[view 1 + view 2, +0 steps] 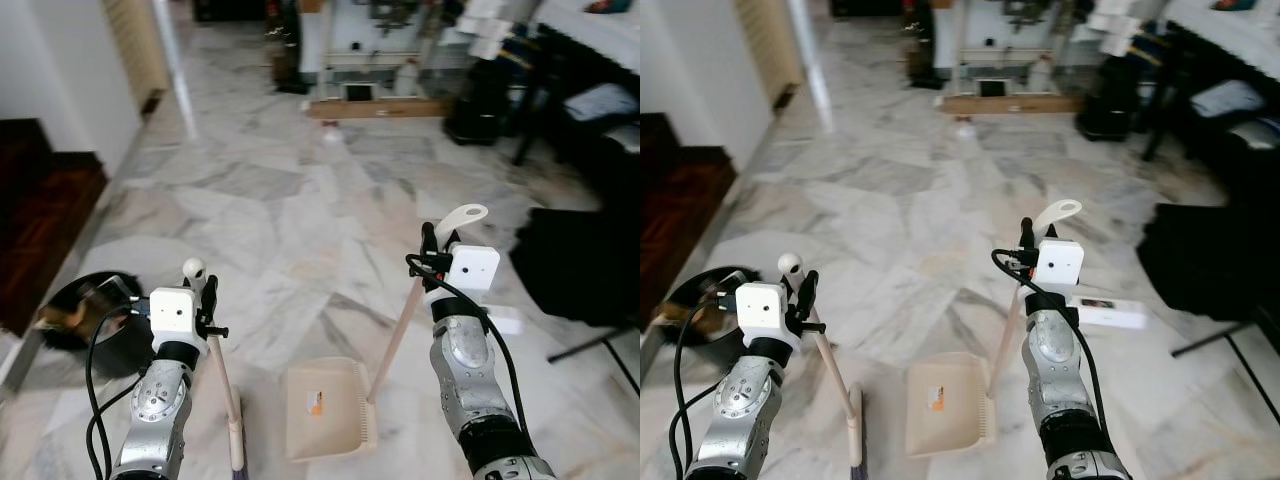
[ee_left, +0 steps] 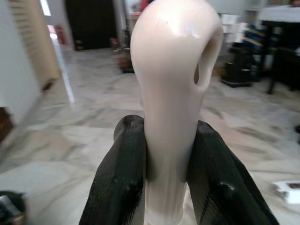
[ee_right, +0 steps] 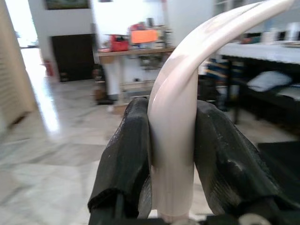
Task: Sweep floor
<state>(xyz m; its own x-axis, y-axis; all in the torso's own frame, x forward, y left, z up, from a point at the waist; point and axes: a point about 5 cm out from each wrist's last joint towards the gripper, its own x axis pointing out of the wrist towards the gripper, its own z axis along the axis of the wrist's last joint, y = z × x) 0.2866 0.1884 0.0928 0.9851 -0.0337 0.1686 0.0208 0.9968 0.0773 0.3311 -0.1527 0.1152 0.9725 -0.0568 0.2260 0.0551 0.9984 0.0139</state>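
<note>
Marble floor (image 1: 300, 200) ahead; black bin (image 1: 85, 315) far left, dark furniture (image 1: 585, 260) right, small white box (image 1: 1110, 313) beside right arm. Left gripper (image 2: 161, 164) clamps broom handle (image 1: 222, 370), brush end cut off below. Right gripper (image 3: 171, 154) clamps dustpan handle (image 1: 400, 330); cream dustpan (image 1: 325, 408) sits on floor between arms.
</note>
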